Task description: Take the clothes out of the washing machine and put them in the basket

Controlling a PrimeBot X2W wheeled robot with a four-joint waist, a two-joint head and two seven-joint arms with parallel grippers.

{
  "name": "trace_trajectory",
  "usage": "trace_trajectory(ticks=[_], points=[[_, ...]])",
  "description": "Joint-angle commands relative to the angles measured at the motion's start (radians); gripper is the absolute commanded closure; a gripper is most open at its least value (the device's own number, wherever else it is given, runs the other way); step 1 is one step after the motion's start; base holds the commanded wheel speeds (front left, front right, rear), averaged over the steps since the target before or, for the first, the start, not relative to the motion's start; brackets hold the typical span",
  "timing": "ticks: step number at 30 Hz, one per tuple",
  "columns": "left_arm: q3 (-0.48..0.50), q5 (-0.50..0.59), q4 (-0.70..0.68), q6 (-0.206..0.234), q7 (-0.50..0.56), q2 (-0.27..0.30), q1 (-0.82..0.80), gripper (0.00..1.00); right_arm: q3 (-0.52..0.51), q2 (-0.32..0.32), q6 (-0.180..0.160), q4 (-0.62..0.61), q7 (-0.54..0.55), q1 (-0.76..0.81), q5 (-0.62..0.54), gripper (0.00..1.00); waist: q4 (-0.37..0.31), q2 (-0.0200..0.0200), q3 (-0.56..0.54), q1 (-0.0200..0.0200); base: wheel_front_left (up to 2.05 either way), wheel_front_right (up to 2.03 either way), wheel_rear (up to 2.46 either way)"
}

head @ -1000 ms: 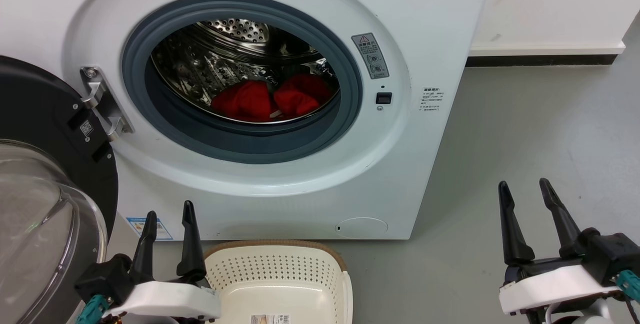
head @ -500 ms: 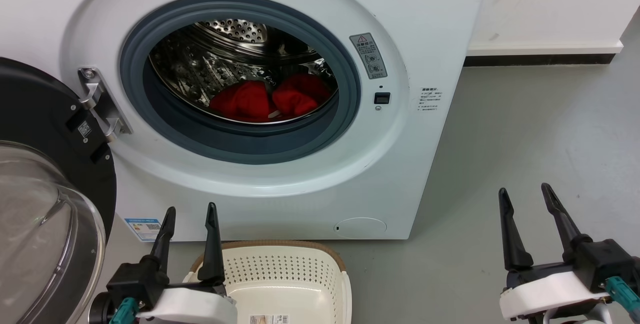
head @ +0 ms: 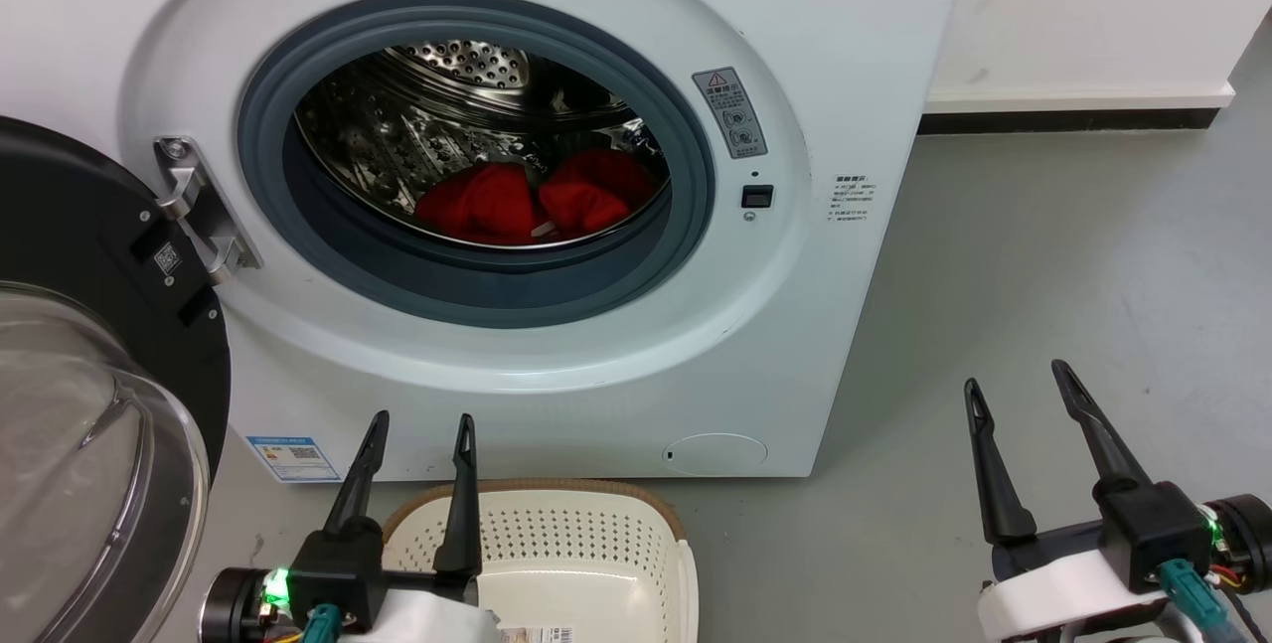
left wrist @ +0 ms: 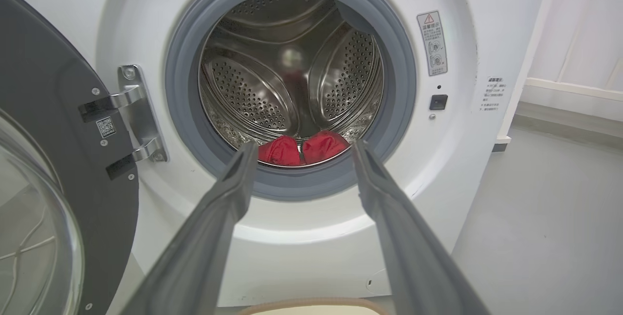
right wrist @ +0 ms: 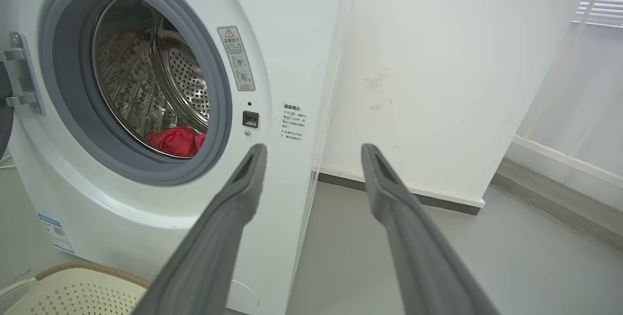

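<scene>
left gripper [head: 422, 416] is hovering wide open, aimed at the red clothes [head: 537, 201] lying low in the washer [head: 795, 325], basket [head: 556, 529] is sitting right below for a short drop I guess, right gripper [head: 1016, 375] is hanging spread off to the side

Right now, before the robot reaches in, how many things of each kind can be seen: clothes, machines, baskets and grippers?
Red clothes: 2 mounds; more may lie hidden beneath
Washing machine: 1
Laundry basket: 1
Grippers: 2, the left gripper and the right gripper, both open
Total: 6
</scene>
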Motion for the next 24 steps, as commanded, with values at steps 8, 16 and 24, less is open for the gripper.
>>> trace_trajectory(ticks=[8, 16, 24], points=[[0.000, 0.024, -0.016, 0.009, -0.021, 0.004, 0.019, 0.00, -0.012, -0.004, -0.001, 0.018, -0.022, 0.021, 0.017, 0.00, -0.004, 0.0000, 0.000, 0.0000, 0.00, 0.00, 0.00], [0.019, 0.022, 0.012, -0.018, -0.024, -0.004, 0.026, 0.00, -0.010, -0.003, -0.001, 0.069, -0.024, 0.020, 0.042, 0.00, -0.006, 0.0000, -0.001, 0.0000, 0.00, 0.00, 0.00], [0.017, 0.038, 0.066, -0.035, -0.024, -0.009, 0.021, 0.00, -0.008, -0.003, -0.001, 0.106, -0.024, 0.007, 0.052, 0.00, -0.006, 0.0000, -0.002, 0.0000, 0.00, 0.00, 0.00]])
